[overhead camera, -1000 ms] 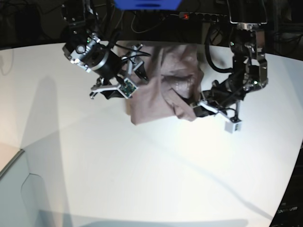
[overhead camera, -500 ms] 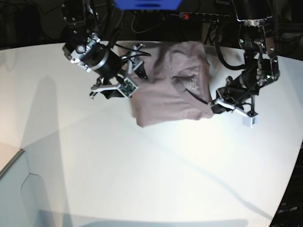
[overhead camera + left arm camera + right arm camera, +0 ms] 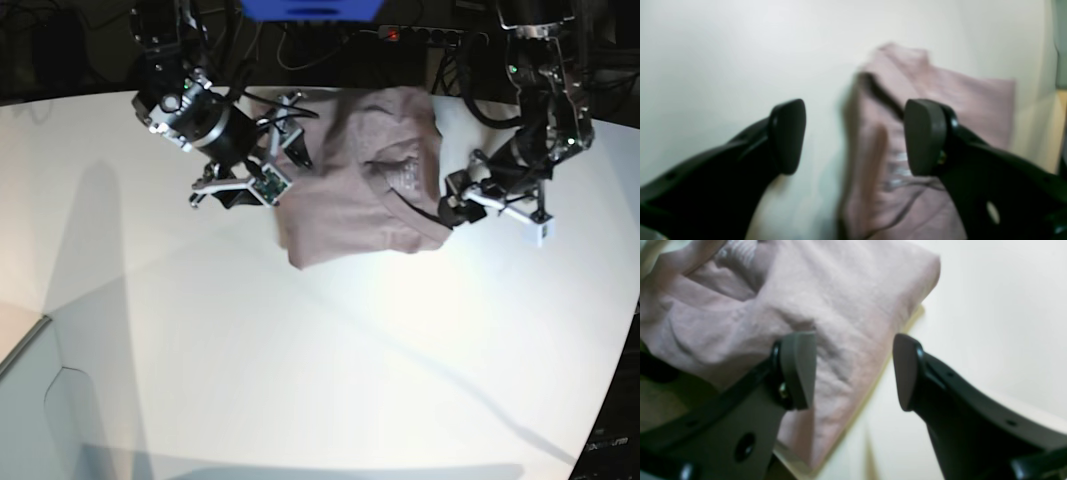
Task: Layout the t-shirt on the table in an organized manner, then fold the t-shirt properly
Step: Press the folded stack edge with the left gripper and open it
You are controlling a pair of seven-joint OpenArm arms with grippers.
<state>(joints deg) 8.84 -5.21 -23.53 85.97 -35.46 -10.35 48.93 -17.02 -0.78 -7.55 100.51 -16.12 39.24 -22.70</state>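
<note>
We are looking at the shirt [image 3: 360,190] lying bunched on the far part of the table [image 3: 300,360], between our two arms. It is lying partly folded, with creases across the cloth and a pale print [image 3: 898,171] showing near a dark seam.

Our left gripper [image 3: 853,136] is hanging with its jaws spread wide and nothing between them; the left wrist view is showing one pad [image 3: 788,135] over bare table and the other over the shirt, just beside the shirt's edge. In the base view this gripper [image 3: 455,205] is sitting right at the shirt's near corner.

Our right gripper [image 3: 853,370] is also standing wide apart and gripping nothing. One finger [image 3: 796,370] is sitting over the cloth, the other over white table, so the shirt's edge is running between them. We cannot tell whether the fingers are touching the cloth.
</note>
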